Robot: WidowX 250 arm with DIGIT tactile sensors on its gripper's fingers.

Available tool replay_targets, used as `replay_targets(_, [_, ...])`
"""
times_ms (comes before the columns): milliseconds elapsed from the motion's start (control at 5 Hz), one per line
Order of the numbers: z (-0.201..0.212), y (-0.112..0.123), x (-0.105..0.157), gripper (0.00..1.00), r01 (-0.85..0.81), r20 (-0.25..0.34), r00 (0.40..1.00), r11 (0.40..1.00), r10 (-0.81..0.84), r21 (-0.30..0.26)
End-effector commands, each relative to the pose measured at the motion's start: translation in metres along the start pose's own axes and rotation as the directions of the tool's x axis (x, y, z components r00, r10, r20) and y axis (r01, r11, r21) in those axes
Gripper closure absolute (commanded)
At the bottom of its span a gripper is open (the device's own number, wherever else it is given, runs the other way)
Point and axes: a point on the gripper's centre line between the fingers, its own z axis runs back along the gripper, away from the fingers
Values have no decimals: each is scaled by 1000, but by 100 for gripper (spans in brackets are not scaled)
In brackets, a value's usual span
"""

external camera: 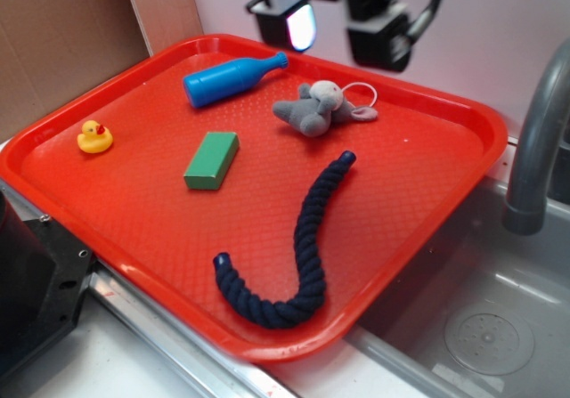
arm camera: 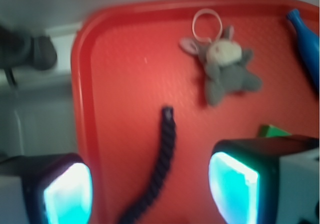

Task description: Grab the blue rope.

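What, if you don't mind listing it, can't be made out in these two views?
- Gripper, exterior: the top edge cuts it off.
- Rope, wrist: blurred, and its lower curve runs off the bottom edge.
- Bottle, wrist: only the neck end shows at the right edge, blurred.
- Block, wrist: only a corner shows above the finger.
- Duck, exterior: outside the wrist view.

My gripper hangs high over the tray, pointing down, touching nothing. My two fingers stand wide apart, and their pads glow pale cyan in the wrist view. Nothing sits between them. My wrist and arm run out of the exterior view at the top.
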Motion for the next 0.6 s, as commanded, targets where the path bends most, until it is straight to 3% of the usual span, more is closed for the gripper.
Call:
replay_targets(0, [-75, 32, -33, 0, -40, -181, 982, 993, 60, 114])
replay_targets(200, [-87, 35, -45, 0, -50, -212, 975, 993, 72, 111])
replay_targets(400, [-90, 34, -45, 0, -49, -202, 977, 994, 69, 101])
